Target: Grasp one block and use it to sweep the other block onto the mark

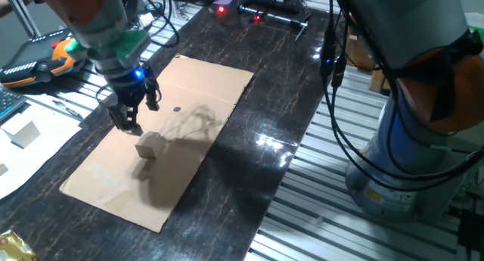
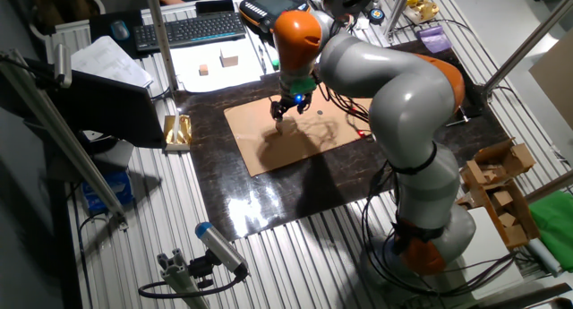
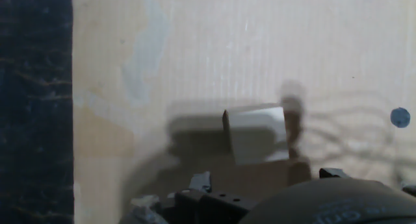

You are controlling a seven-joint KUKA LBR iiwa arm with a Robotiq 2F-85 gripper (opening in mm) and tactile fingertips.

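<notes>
on a flat cardboard sheet (image 1: 189,102) the light-tan wooden cube (image 1: 149,145) sits just beside the gripper (image 1: 130,123), whose finger spacing i cannot tell; it looks light and rigid, best pinched across opposite flat faces.

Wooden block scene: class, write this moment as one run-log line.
phase: approach | hand: above cardboard sheet, beside block, holding nothing visible | wooden block: on sheet, short of mark | mark: uncovered
</notes>
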